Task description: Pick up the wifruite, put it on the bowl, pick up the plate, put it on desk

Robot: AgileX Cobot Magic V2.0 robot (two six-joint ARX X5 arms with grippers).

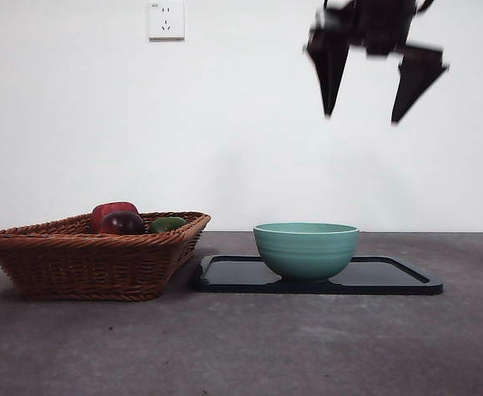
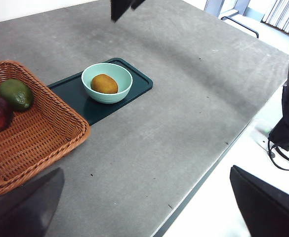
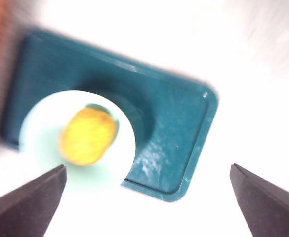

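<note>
Mottled grey worktop (image 1: 249,346) fills the foreground, matte and stone-like, and on it to the left sits a woven wicker basket (image 1: 84,264), its brown weave flaring outward to a braided rim. Inside it, a dark purple-red fruit (image 1: 122,223) rests against a red one (image 1: 109,209), with a green fruit (image 1: 168,223) just beside them. To the right of the basket lies a flat, dark teal rectangular tray (image 1: 390,276) with rounded corners and a low raised lip, smooth and slightly glossy. On the tray's basket-side half stands the bowl (image 1: 305,252), round, mint-teal, faintly ribbed on the outside, paler at the rim. Over to the left wrist view: the wifruite (image 2: 104,83) lies in the bottom of the bowl, a dull orange-brown oval on its side, its long axis running roughly level, at an angle to the tray's long side. The right wrist view is blurred but confirms it, an egg-shaped yellow-orange form inside the bowl's pale circle. High above the bowl and tray hangs the right gripper (image 1: 366,111), its black tapered fingers spread wide, holding nothing. The left gripper (image 2: 144,202) sits well off to the side near the worktop's edge, fingers also spread wide and empty.
</note>
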